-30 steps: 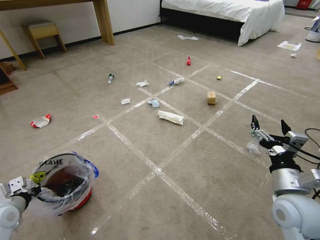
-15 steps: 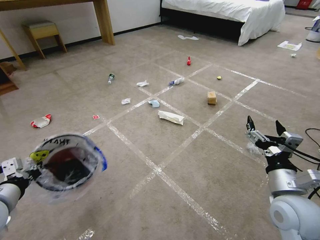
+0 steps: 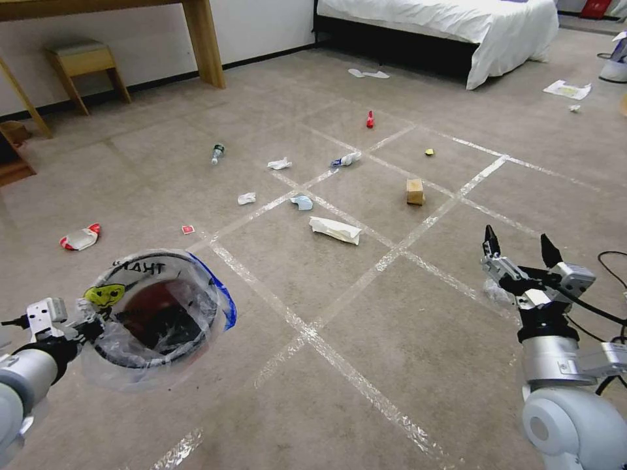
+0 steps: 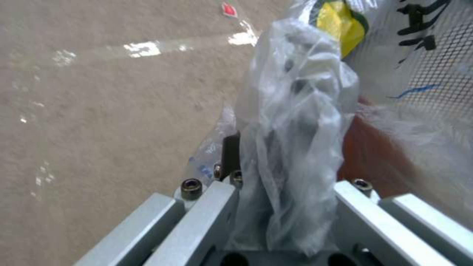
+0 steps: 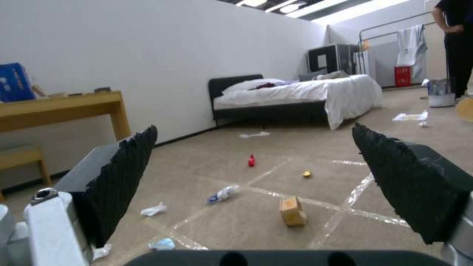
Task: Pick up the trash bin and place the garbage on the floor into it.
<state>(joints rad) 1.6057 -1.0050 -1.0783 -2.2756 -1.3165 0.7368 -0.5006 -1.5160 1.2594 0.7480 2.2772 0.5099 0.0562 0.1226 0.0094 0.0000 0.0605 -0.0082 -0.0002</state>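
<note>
A white-sheeted bed (image 3: 450, 26) stands beyond a wooden stool (image 3: 83, 65).

Left gripper (image 4: 283, 162) fingers hidden under bin liner (image 4: 295, 122).

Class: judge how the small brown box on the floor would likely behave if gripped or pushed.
The brown box looks like stiff cardboard, so it probably holds its shape. Small, so likely light. Its flat faces suggest it would slide on the carpet, not roll.

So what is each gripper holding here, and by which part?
Left gripper grips the trash bin by its bag-covered rim; right gripper is open, holding nothing.
</note>
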